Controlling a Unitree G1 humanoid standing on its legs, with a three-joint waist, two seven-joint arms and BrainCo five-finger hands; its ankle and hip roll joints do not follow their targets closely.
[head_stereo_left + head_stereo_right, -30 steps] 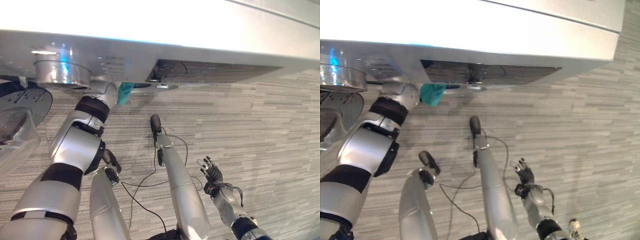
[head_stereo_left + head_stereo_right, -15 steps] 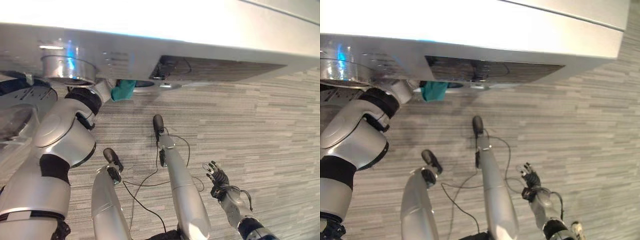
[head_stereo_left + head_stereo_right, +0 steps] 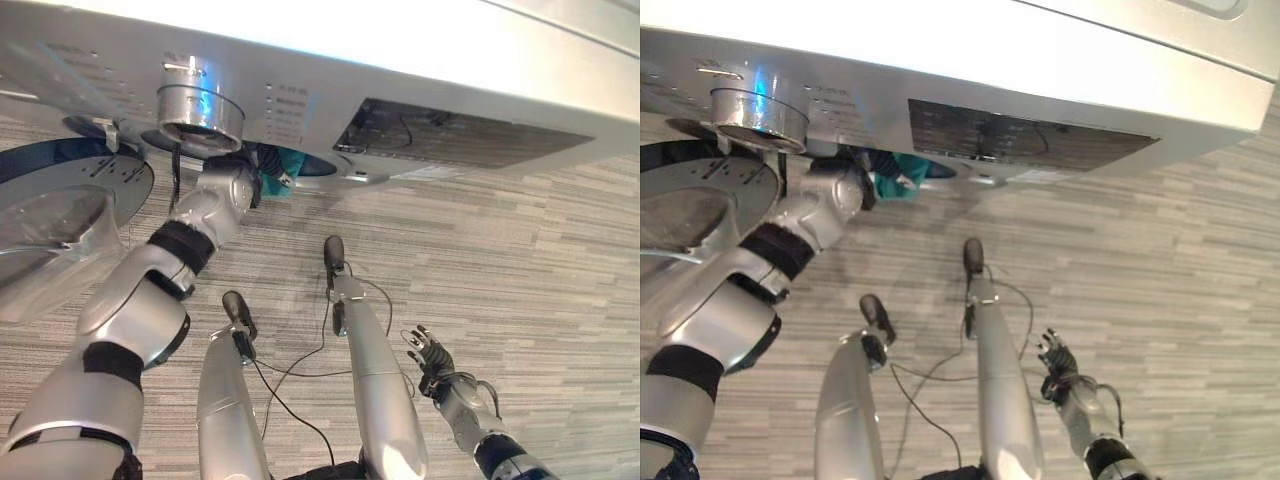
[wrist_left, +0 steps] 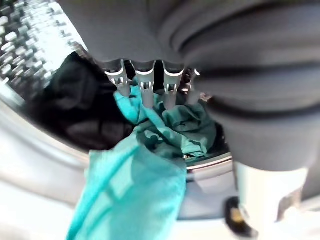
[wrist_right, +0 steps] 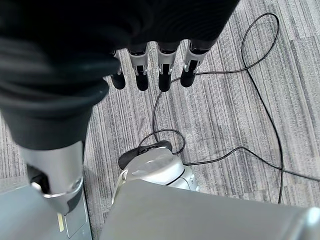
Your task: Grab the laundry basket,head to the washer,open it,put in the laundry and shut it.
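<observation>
Teal cloth [image 4: 145, 170] hangs over the lower rim of the washer [image 3: 330, 70] opening, one loose fold trailing down outside the rim and the bunched part lying just inside the drum mouth beside a dark garment [image 4: 75, 107] already in the drum. Seen from the head, the left hand [image 3: 262, 178] is reached up under the front edge of the silver washer, at the opening, with the teal cloth showing just to its right. From the wrist, that hand's fingers [image 4: 146, 85] point down into the bunched teal cloth and their tips are sunk in its folds, but they are spread open, not clamped on the fabric but merely resting against it. To the left of the arm the round washer door [image 3: 60, 215] stands swung open, its clear bowl-shaped window facing up, and a round silver knob [image 3: 200, 100] sits on the panel above the hand. Low on the right, well apart from the washer, the right hand [image 3: 430, 352] hangs over the grey striped carpet [image 3: 520, 270], fingers straight and loosely spread, holding nothing.
</observation>
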